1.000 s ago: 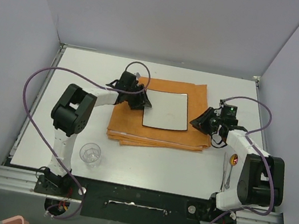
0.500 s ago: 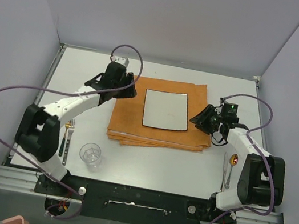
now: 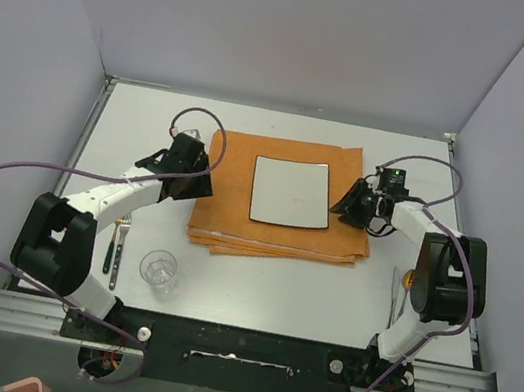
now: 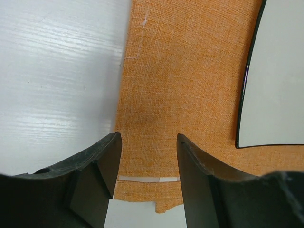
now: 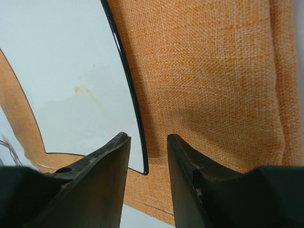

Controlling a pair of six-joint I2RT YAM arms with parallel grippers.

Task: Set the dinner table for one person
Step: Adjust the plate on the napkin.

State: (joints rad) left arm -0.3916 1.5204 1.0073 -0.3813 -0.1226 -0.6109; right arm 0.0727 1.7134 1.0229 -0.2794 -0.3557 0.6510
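Stretching flat, rectangular and off-white, the dinner table (image 3: 276, 290) lies under left fingers (image 4: 102, 161) and right fingers (image 5: 104, 171), both parted, empty.

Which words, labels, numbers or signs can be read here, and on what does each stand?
None can be read.
The white plate, the orange cloth mat, the glass and the dinner table carry no writing.
A round orange mark on the right arm is too small to read.
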